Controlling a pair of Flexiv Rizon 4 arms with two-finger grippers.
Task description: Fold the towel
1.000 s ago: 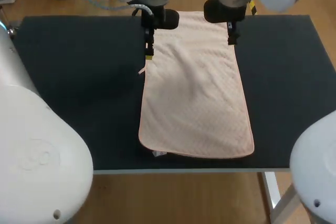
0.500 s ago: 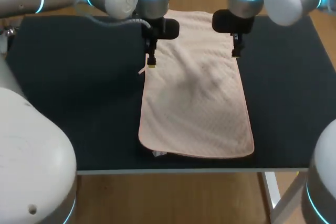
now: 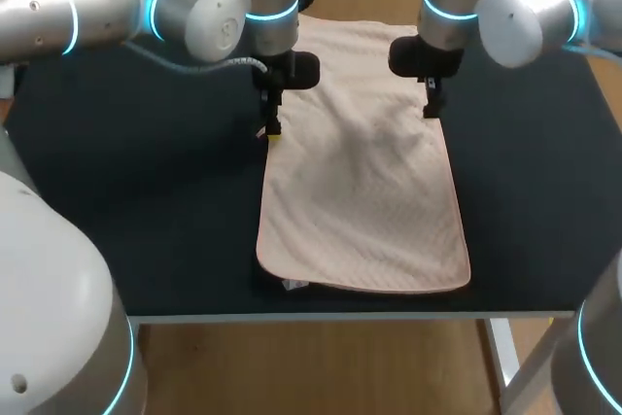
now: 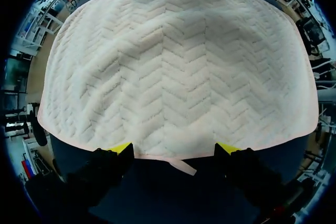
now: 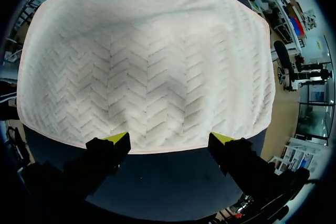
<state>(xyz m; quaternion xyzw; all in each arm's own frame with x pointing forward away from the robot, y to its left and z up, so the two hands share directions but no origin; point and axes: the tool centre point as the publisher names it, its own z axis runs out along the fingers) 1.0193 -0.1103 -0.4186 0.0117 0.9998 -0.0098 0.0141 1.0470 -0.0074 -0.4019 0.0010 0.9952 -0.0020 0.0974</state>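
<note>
1. At the towel's left long edge, the left fingers stand spread wide. Their yellow tips sit just at the hem and nothing is clamped between them. A small sewn tab juts from the hem between the two fingers.
2. The right fingers are likewise spread wide at the opposite long edge, tips at the hem, holding nothing.
3. The towel lies flat on the dark worktop, its length running away from the robot. Both arms stand over its far half.
4. Handling, as judged: the fabric looks soft, light and limp. Expect it to sag and drape when raised. The chevron weave should give the tips fair friction.
5. Take hold at the hem on both long edges, at matching positions. A shallow pinch may slip, and uneven lifting would probably skew the fold.
</note>
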